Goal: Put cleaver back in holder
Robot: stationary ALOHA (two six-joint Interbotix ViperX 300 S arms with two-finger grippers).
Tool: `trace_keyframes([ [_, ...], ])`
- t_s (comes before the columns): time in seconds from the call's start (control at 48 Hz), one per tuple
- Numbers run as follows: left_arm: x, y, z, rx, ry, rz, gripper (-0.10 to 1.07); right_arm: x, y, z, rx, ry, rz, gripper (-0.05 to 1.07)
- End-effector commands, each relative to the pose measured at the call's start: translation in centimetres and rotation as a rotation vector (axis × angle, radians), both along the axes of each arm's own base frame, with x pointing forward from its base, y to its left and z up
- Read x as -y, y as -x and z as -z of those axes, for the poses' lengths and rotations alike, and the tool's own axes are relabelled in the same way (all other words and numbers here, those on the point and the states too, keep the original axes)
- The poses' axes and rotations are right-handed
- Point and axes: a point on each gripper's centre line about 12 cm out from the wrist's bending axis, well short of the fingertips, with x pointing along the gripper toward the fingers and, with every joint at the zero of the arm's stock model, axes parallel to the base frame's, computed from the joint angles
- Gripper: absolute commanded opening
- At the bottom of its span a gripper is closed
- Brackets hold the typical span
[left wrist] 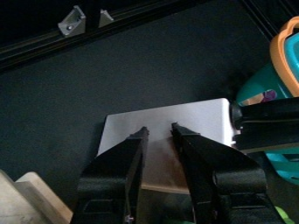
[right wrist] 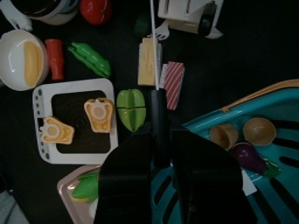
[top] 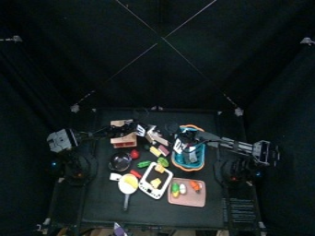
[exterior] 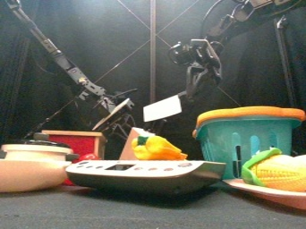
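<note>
The cleaver (exterior: pixel 163 109), a white blade on a dark handle, hangs in the air over the middle of the table. My right gripper (exterior: pixel 180 97) comes down from the right and is shut on its handle end; it also shows in the left wrist view (left wrist: pixel 267 127). My left gripper (left wrist: pixel 160 131) points at the flat of the blade (left wrist: pixel 205 118) with its jaws a narrow gap apart and nothing between them. In the front view the left gripper (exterior: pixel 116 112) is just left of the blade. The holder (top: pixel 123 140), a tan wooden block, stands near the middle of the table, below and left of the cleaver.
A teal basket with an orange rim (exterior: pixel 245 134) stands at the right, close under the right arm. A white scale (exterior: pixel 143 170), a cream bowl (exterior: pixel 30 165), a plate with corn (exterior: pixel 281 170) and several toy vegetables (right wrist: pixel 131 109) fill the table's front.
</note>
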Motion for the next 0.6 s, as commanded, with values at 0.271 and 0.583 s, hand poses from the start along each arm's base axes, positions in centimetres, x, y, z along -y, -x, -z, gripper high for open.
trace_keyframes([
  [0.271, 0.1, -0.2, 0.1, -0.01, 0.003, 0.009, 0.71, 0.3, -0.9, -2.4, 0.006, -0.058, 0.011, 0.44],
  [0.583, 0.7, 0.2, 0.4, -0.044, 0.029, 0.025, 0.71, 1.0, -1.4, -6.6, -0.085, -0.151, 0.037, 0.44],
])
